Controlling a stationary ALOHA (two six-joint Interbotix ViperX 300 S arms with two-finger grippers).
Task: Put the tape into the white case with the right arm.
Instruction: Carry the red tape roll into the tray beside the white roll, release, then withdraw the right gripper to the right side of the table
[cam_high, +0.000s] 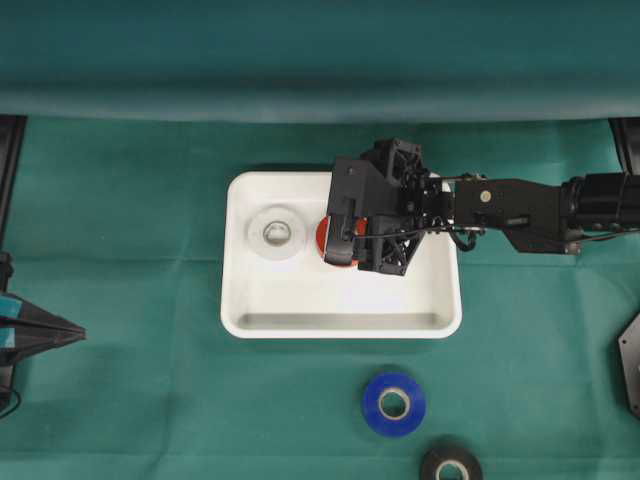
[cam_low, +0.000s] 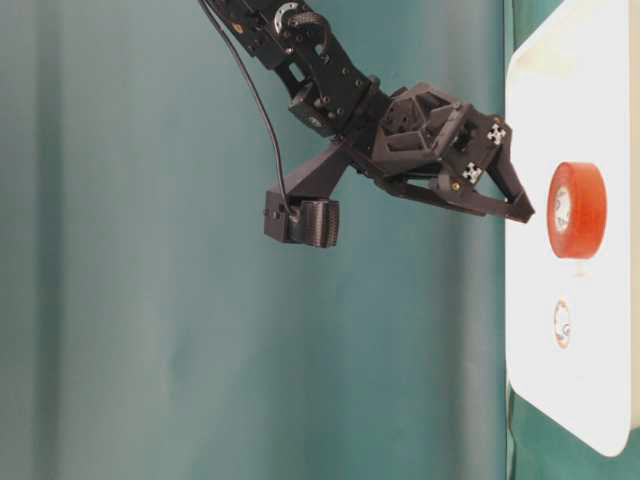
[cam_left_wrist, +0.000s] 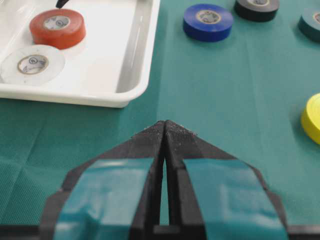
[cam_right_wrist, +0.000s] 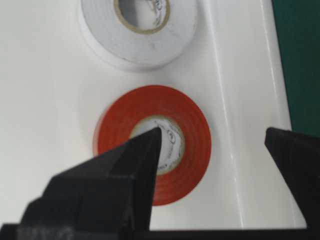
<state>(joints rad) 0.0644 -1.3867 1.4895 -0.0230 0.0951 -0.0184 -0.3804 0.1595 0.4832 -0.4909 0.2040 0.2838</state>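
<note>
The red tape (cam_right_wrist: 192, 145) lies flat on the floor of the white case (cam_right_wrist: 50, 100), next to a white tape roll (cam_right_wrist: 140, 35). My right gripper (cam_right_wrist: 212, 131) hangs just above the red roll, open, and nothing is between its fingers. One fingertip (cam_right_wrist: 150, 142) is over the roll's core, the other is out past its edge. From overhead the right gripper (cam_high: 345, 240) covers most of the red tape (cam_high: 321, 240) inside the white case (cam_high: 240, 320). My left gripper (cam_left_wrist: 165, 124) is shut and empty, high over the cloth at the left edge (cam_high: 75, 335).
A blue roll (cam_high: 393, 404) and a black roll (cam_high: 451, 466) lie on the green cloth in front of the case. The left wrist view also shows a yellow roll (cam_left_wrist: 312, 117) and a teal roll (cam_left_wrist: 311, 22).
</note>
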